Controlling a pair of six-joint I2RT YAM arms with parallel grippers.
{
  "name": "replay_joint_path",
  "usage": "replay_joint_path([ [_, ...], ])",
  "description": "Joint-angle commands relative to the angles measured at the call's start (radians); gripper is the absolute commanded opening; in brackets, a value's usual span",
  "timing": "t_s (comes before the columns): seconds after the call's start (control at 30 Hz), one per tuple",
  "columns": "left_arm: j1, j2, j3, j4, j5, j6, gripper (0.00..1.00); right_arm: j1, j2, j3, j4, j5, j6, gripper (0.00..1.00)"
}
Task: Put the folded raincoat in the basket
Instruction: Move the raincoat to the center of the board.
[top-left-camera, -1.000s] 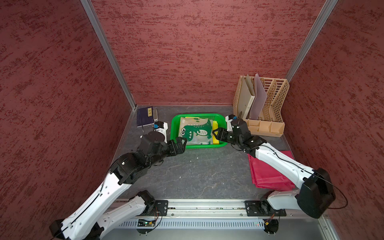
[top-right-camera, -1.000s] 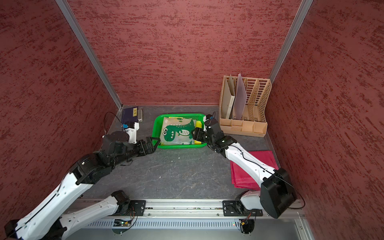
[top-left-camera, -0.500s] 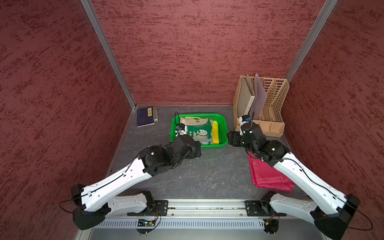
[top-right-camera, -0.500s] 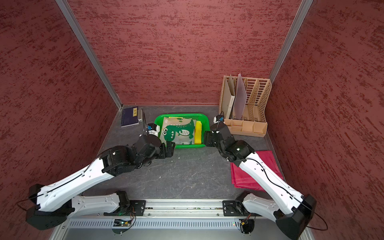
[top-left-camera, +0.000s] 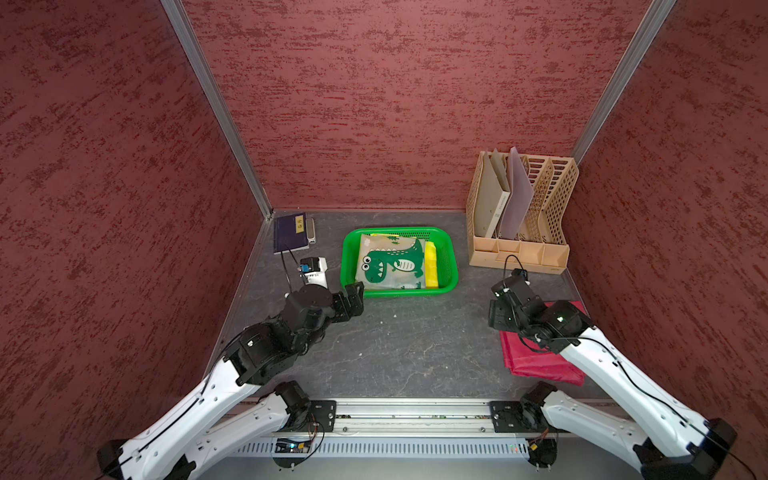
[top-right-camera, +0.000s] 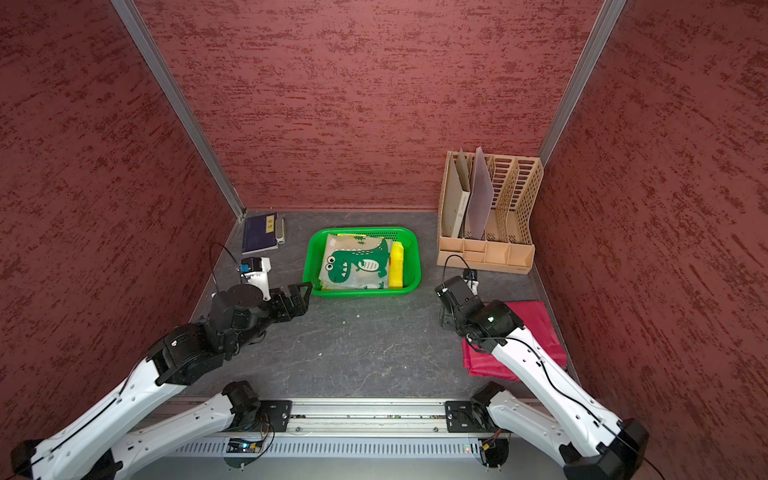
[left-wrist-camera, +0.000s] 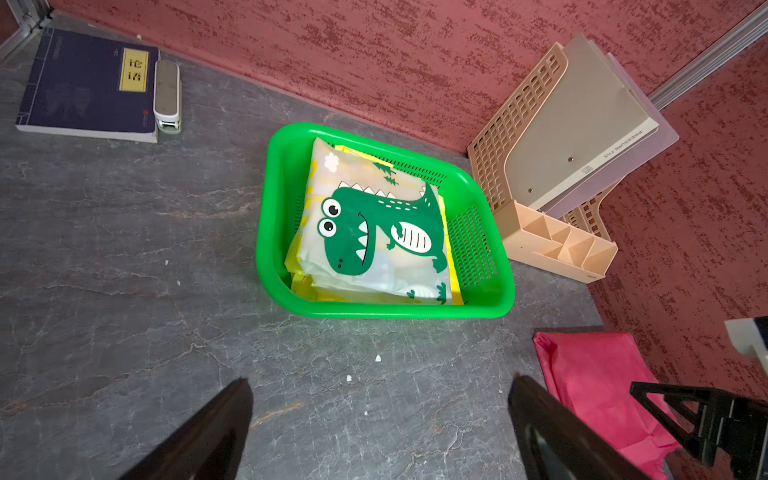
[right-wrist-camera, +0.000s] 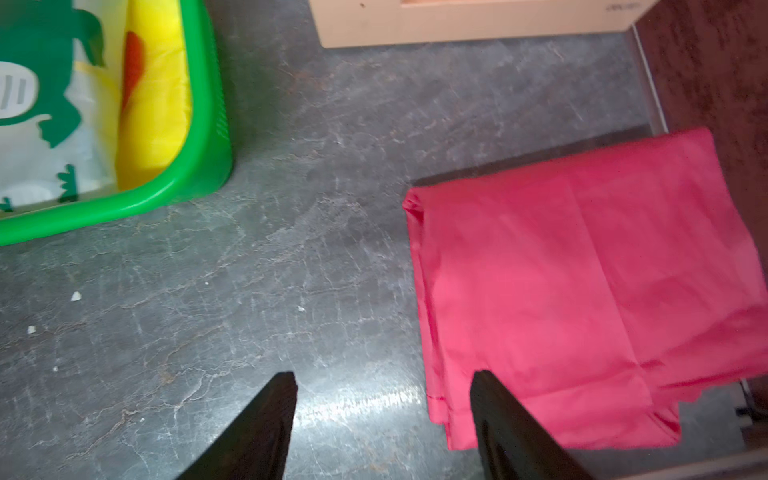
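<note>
The bright green basket (top-left-camera: 399, 293) (top-right-camera: 361, 293) (left-wrist-camera: 374, 309) (right-wrist-camera: 124, 208) stands mid-table near the back wall. The folded raincoat (top-left-camera: 390, 264) (top-right-camera: 357, 266) (left-wrist-camera: 374, 237) (right-wrist-camera: 153, 83), whitish and yellow with a green dinosaur print, lies flat inside it. My left gripper (top-left-camera: 353, 299) (top-right-camera: 301, 297) (left-wrist-camera: 380, 382) is open and empty just off the basket's front left corner. My right gripper (top-left-camera: 494, 313) (top-right-camera: 446, 318) (right-wrist-camera: 382, 374) is open and empty, pointing down, at the left edge of a folded red cloth (top-left-camera: 536, 361) (top-right-camera: 536, 320) (right-wrist-camera: 582, 270).
A beige file organizer (top-left-camera: 519, 249) (top-right-camera: 486, 249) holding folders stands at the back right. A dark blue book (top-left-camera: 291, 232) with a stapler (top-left-camera: 311, 230) beside it lies in the back left corner. Red walls close in three sides.
The left gripper has barely moved. The right one has swung right to the red cloth's edge and opened wider. The raincoat stays in the basket.
</note>
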Motion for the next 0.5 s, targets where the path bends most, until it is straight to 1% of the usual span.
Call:
replay_joint_path([
  [0.0, 0.018, 0.048, -0.010, 0.036, 0.093, 0.024, 1.00, -0.026, 0.024, 0.060, -0.141, 0.026, 0.091, 0.73],
  [0.1, 0.018, 0.114, 0.000, 0.058, 0.122, 0.021, 1.00, -0.042, 0.027, 0.045, -0.142, 0.000, 0.132, 0.73],
  [0.23, 0.018, 0.156, -0.002, 0.101, 0.140, 0.021, 1.00, -0.057, 0.003, -0.044, -0.031, -0.064, 0.166, 0.73],
  [0.37, 0.025, 0.156, -0.026, 0.139, 0.160, 0.027, 1.00, -0.103, 0.073, -0.097, 0.021, -0.075, 0.156, 0.73],
  [0.4, 0.029, 0.154, -0.032, 0.147, 0.167, 0.026, 1.00, -0.122, 0.086, -0.112, 0.048, -0.098, 0.147, 0.76],
  [0.47, 0.037, 0.156, -0.047, 0.170, 0.186, 0.028, 1.00, -0.178, 0.083, -0.172, 0.177, -0.196, 0.130, 0.79],
])
